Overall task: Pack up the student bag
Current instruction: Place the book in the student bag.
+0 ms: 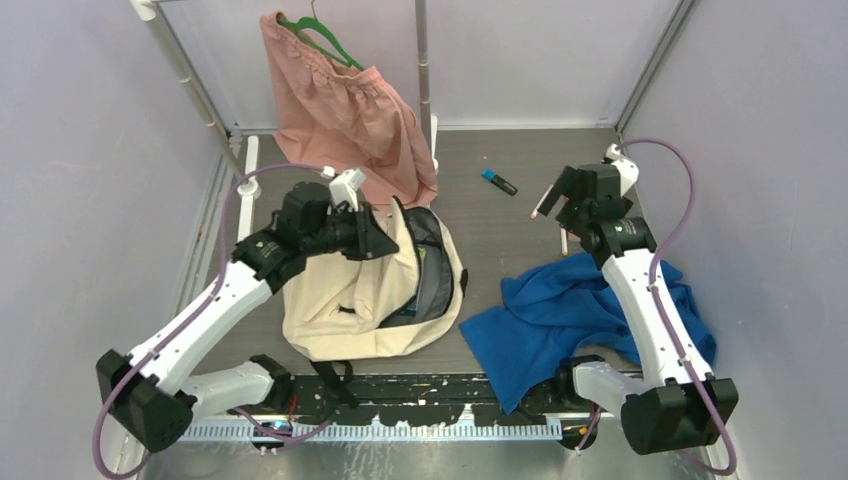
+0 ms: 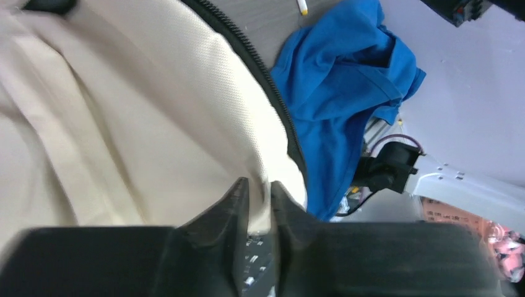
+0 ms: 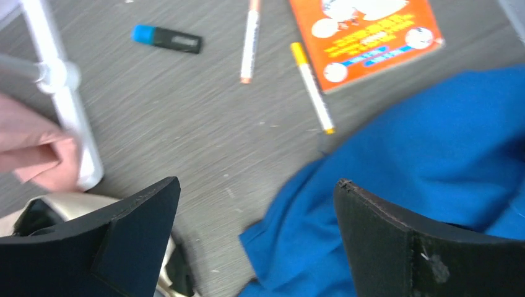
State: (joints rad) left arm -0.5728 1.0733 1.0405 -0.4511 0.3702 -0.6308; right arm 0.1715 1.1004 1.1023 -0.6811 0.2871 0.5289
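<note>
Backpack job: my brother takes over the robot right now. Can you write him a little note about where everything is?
Left gripper: shut, pinching the cream rim of the student bag at its open mouth.
Right gripper: open, empty, over the table beside the blue cloth.
The bag lies centre-left and is unzipped. Its contents can partly be seen.
Outside the bag: blue-capped marker, orange-tipped pen, yellow-capped pen, orange book.
Left to do: put these in, probably with the right arm, then zip up.
</note>
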